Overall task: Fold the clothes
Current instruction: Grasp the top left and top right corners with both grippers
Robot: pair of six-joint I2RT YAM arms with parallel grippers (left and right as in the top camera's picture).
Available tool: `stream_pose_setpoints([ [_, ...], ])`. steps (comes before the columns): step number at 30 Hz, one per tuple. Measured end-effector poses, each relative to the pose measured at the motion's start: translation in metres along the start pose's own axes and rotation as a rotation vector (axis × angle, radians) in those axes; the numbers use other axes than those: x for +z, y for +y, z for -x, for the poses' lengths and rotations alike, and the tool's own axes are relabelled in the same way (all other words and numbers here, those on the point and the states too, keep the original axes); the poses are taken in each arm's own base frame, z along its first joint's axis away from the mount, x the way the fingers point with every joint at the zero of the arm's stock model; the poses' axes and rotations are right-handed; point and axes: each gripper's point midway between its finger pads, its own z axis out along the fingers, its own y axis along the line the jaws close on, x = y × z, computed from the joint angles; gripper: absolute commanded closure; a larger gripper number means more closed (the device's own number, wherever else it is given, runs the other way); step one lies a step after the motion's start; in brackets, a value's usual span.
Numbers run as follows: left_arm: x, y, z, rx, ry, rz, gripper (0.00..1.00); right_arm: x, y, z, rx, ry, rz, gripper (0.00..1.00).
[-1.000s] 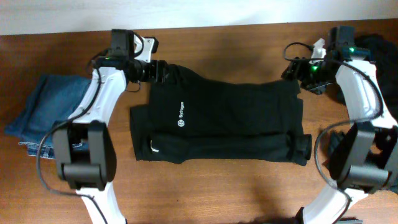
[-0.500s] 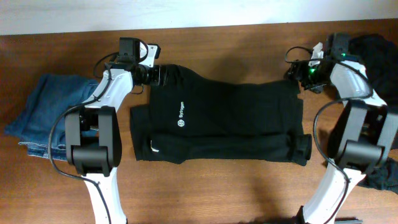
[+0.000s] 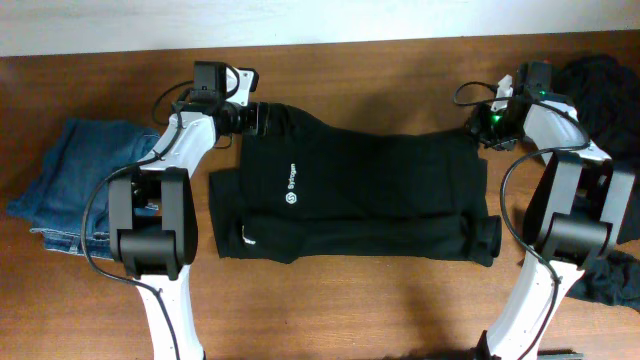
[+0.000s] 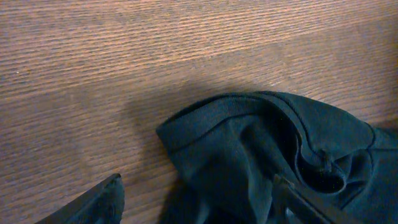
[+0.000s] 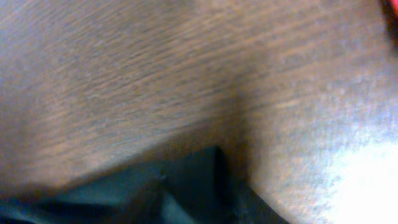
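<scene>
Overhead view of a wooden table (image 3: 380, 300) with a black short-sleeved shirt (image 3: 380, 190) spread across its centre, long axis running from 9 to 3 o'clock. The edge of the shirt toward 6 o'clock is turned up in a band lying on the body of the cloth. A small white logo (image 3: 292, 198) with lettering sits on the half toward 9 o'clock. The left claw (image 3: 262, 118) is at the shirt's 10 o'clock corner, and the right claw (image 3: 478, 122) is at its 2 o'clock corner. Blue jeans (image 3: 70, 180) lie crumpled at the table's 9 o'clock edge, apart from the shirt. One black heap (image 3: 600, 75) rests at the table's 2 o'clock corner beyond the right arm, and a second dark heap (image 3: 612, 275) shows at 4 o'clock. In the left wrist view, the left claw (image 4: 196, 182) has its jaws standing wide apart, low over the wood, with the bunched corner of the shirt (image 4: 249, 143) and its curled seam lying between them. Neither finger is seen pressing the cloth. The right wrist view is blurred. It shows wood grain above and a dark point of the shirt (image 5: 155, 193) at 6 o'clock. The right claw is partly open.
</scene>
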Motion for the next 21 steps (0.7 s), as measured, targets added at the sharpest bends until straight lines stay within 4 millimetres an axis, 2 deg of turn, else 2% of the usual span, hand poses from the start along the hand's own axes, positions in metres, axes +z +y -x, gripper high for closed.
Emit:
stream_pose_setpoints([
  [4, 0.000, 0.000, 0.001, 0.001, -0.003, 0.000, 0.25, 0.000, -0.001, -0.005, 0.005, 0.019, -0.003, 0.92],
  [12, 0.009, -0.006, 0.006, 0.020, -0.034, -0.024, 0.26, 0.000, -0.002, -0.011, 0.013, 0.044, -0.008, 0.95],
  [14, 0.015, -0.010, 0.005, 0.029, -0.038, -0.036, 0.34, 0.000, -0.002, -0.013, 0.016, 0.050, -0.009, 0.95],
  [16, 0.025, -0.016, -0.002, 0.038, -0.021, -0.050, 0.36, 0.000, -0.002, -0.015, 0.019, 0.060, -0.010, 0.95],
  [19, 0.030, -0.022, -0.001, 0.053, -0.025, -0.060, 0.57, -0.001, -0.003, -0.016, 0.021, 0.065, -0.011, 0.95],
  [21, 0.032, -0.024, -0.002, 0.060, -0.023, -0.065, 0.80, 0.000, -0.003, -0.017, 0.022, 0.068, -0.011, 0.95],
])
